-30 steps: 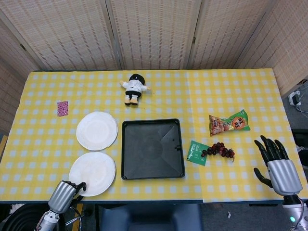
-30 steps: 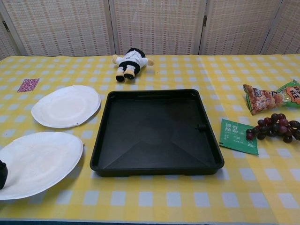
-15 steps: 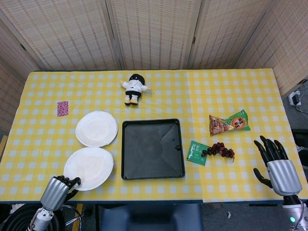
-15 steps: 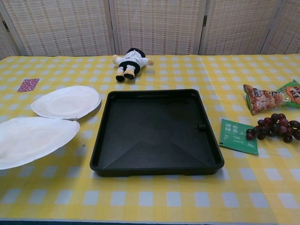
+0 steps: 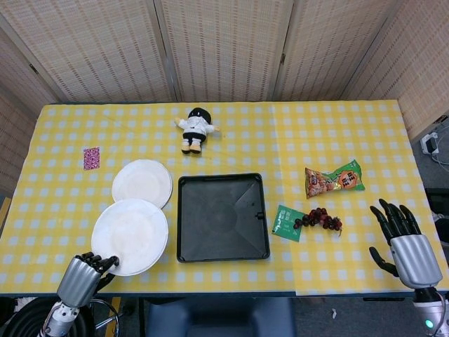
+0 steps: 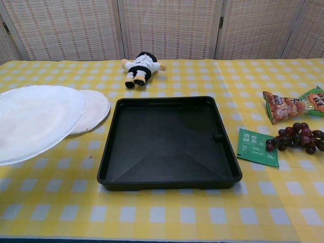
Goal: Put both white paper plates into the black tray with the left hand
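Note:
My left hand [image 5: 83, 276] grips the near rim of a white paper plate [image 5: 130, 236] and holds it raised above the table, left of the black tray [image 5: 222, 217]. In the chest view that plate [image 6: 33, 121] fills the left side and overlaps the second white plate [image 6: 93, 110], which lies flat on the cloth by the tray's [image 6: 168, 142] far left corner. The second plate [image 5: 143, 182] shows partly covered in the head view too. The tray holds nothing. My right hand [image 5: 403, 242] hovers over the front right edge, fingers spread, holding nothing.
A small doll [image 5: 196, 128] lies behind the tray. Right of the tray are a green sachet [image 5: 287, 222], a bunch of dark grapes [image 5: 320, 219] and a snack bag [image 5: 334, 178]. A pink card [image 5: 91, 158] lies at the far left.
My left hand has lifted the near plate off the table and carried it up and away from me, so it now overlaps the second plate. The right hand has not moved.

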You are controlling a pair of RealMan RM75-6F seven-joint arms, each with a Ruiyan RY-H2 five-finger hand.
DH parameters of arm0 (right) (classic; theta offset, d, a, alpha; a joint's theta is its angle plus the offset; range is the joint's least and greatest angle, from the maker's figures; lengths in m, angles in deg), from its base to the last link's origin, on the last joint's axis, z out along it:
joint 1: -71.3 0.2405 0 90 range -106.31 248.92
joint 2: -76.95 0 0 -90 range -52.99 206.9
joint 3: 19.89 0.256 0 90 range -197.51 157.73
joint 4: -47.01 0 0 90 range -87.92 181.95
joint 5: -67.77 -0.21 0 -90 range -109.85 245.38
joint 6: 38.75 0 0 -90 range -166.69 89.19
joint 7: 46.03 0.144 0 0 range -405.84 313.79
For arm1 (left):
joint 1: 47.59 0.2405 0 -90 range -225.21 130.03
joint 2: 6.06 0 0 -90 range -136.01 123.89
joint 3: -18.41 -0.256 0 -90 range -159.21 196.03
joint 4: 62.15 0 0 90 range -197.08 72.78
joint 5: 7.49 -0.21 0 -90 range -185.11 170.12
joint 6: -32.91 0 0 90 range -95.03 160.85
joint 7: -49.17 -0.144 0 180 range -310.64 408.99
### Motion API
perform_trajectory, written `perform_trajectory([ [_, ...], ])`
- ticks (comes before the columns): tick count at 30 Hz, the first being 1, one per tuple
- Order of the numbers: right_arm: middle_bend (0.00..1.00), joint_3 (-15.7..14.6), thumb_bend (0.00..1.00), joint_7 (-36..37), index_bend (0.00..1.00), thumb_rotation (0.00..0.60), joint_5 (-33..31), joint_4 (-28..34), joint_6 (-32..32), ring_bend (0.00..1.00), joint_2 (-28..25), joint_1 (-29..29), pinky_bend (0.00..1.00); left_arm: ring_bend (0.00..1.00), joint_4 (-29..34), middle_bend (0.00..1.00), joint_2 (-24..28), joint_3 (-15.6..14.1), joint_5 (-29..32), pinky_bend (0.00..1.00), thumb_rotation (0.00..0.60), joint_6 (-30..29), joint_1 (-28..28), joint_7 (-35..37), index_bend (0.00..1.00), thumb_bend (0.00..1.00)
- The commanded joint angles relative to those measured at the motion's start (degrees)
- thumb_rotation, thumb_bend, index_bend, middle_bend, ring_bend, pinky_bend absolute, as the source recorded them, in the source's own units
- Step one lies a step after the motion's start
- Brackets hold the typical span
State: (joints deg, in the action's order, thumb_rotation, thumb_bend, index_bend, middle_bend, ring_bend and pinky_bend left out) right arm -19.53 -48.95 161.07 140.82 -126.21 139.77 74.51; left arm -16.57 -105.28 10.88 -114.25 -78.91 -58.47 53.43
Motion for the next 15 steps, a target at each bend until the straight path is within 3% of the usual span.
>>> perform_trajectory([
  [1, 0.0, -0.2, 0.36, 0.1, 0.0, 0.6, 0.4, 0.1, -0.3, 0.0, -0.1, -0.1, 0.0, 1.0, 3.3, 1.0, 1.2, -0.2, -1.2, 1.0, 0.6, 2.2, -1.5, -2.4, 0.63, 0.49],
  [15, 0.0, -0.5, 0.37, 0.8, 0.0, 0.6, 0.6, 0.1, -0.2, 0.0, -0.6, -0.3, 0.0, 1.0, 11.8, 1.0, 0.6, 3.8, -1.2, 1.0, 0.6, 12.2, -9.0, -7.3, 0.63, 0.49],
])
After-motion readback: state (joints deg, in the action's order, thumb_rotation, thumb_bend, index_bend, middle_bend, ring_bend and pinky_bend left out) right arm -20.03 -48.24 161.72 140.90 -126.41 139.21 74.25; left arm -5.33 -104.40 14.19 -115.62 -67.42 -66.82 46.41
